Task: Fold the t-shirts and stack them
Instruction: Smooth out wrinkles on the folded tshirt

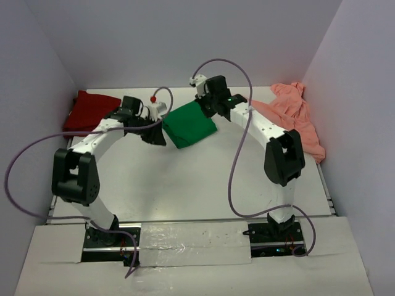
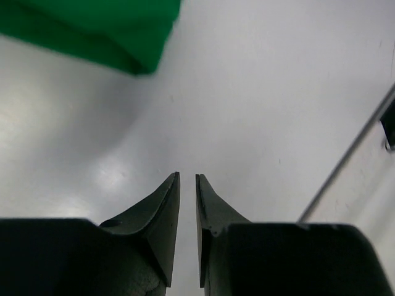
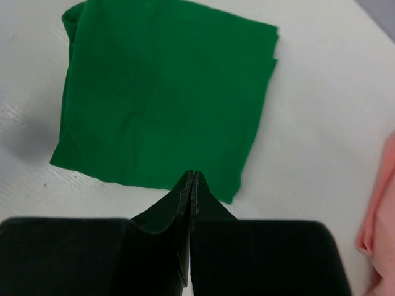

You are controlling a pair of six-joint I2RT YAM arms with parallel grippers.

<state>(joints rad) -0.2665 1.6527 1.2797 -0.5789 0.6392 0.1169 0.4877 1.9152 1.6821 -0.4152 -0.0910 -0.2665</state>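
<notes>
A bright green t-shirt [image 1: 191,126] lies folded into a square at the table's middle back; it also shows in the right wrist view [image 3: 160,98] and as a corner in the left wrist view [image 2: 92,31]. A dark red t-shirt [image 1: 89,111] lies at the back left. A salmon-pink t-shirt [image 1: 295,114] lies crumpled at the back right, its edge showing in the right wrist view [image 3: 379,228]. My left gripper [image 1: 155,134] [image 2: 187,176] is just left of the green shirt, its jaws a narrow slit apart and empty. My right gripper [image 1: 206,110] [image 3: 194,172] is shut and empty over the green shirt's edge.
The white table [image 1: 185,185] is walled by grey panels on the left, back and right. A metal rail [image 2: 345,166] runs along the table edge in the left wrist view. Purple cables [image 1: 237,154] loop from both arms.
</notes>
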